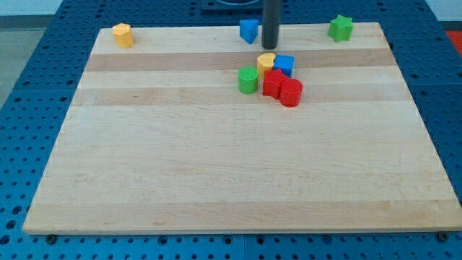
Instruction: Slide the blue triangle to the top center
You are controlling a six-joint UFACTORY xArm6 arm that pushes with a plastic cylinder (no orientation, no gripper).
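Surface: pale wooden board [231, 166] on a blue perforated bench [29, 72].
Top-left corner: orange block [123, 35].
Top edge, centre: blue triangle [249, 31], just left of my tip [271, 45].
Tip: plain rod end, touching no block that can be made out.
Cluster below tip: green cylinder [248, 79], yellow block [266, 62], blue cube [284, 65], red blocks [283, 87], packed together.
Top-right corner: green star [341, 28].
Open room: lower board.
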